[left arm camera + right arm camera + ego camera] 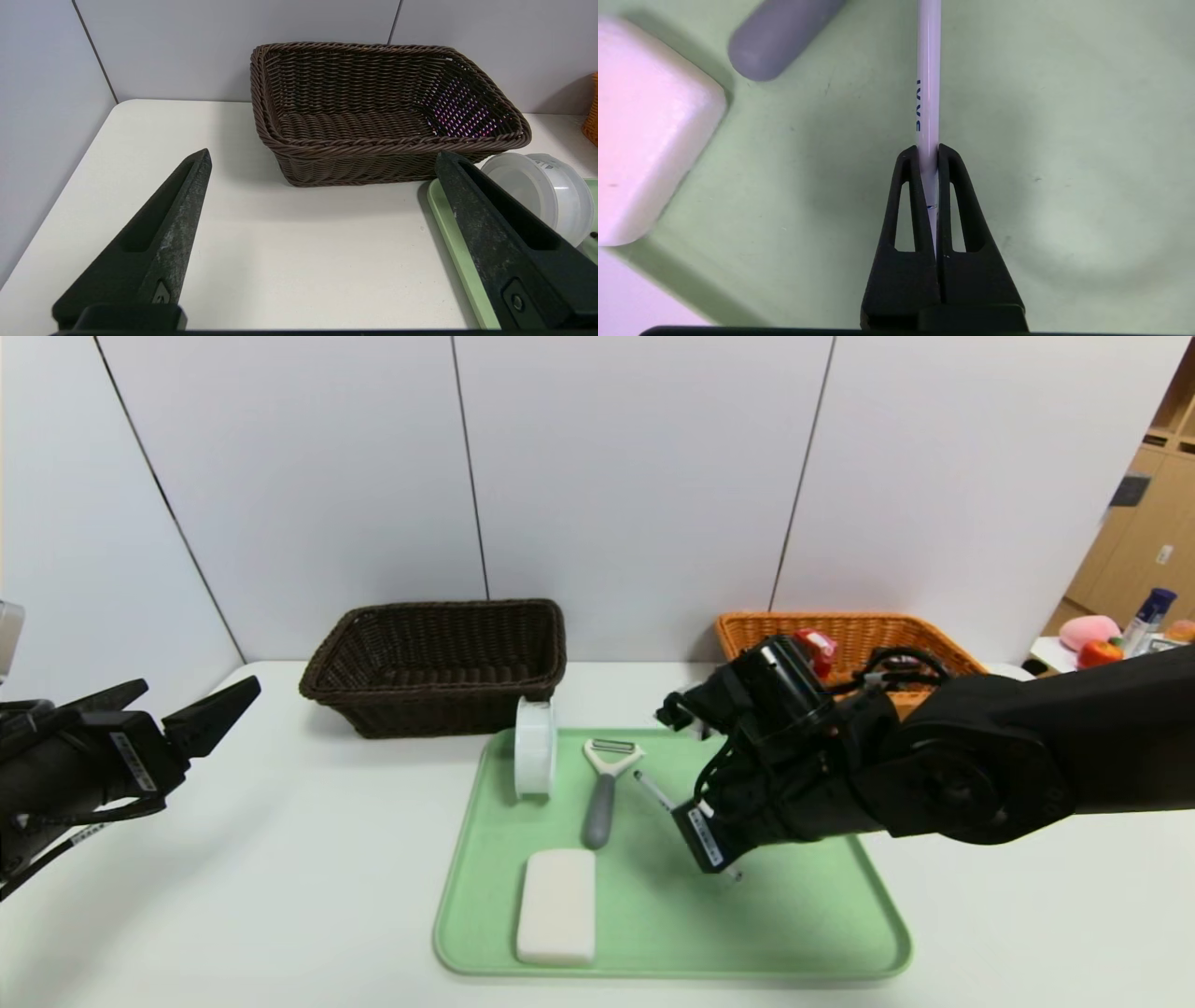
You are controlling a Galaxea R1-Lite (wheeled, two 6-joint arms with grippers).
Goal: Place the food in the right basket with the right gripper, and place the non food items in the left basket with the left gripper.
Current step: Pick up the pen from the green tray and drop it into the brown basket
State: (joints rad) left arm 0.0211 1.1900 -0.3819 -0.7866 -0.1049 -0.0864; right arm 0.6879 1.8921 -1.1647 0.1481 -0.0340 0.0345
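My right hand [928, 151] is down on the green tray [794, 933] at the centre of the head view, its two black fingers [909, 196] pinched tight on the thin white pen [928, 70], which runs up out of the fingertips to the top edge of the wrist picture. In the head view the pen [653, 791] shows just left of that hand [719, 859]. The grey-handled peeler [602, 793] lies beside it on the tray, the white block [557, 905] sits at the tray's lower left, and the white disc case [535, 747] stands on edge at the tray's upper left corner.

My left hand [201, 709] hangs over the white counter [280, 896] at the left edge of the frame, fingers [159, 242] spread wide with nothing between them. The dark brown basket [439, 663] sits in the upper middle; the orange basket [859, 635] is to the upper right, with a red carton [815, 649] showing in it behind my right arm.
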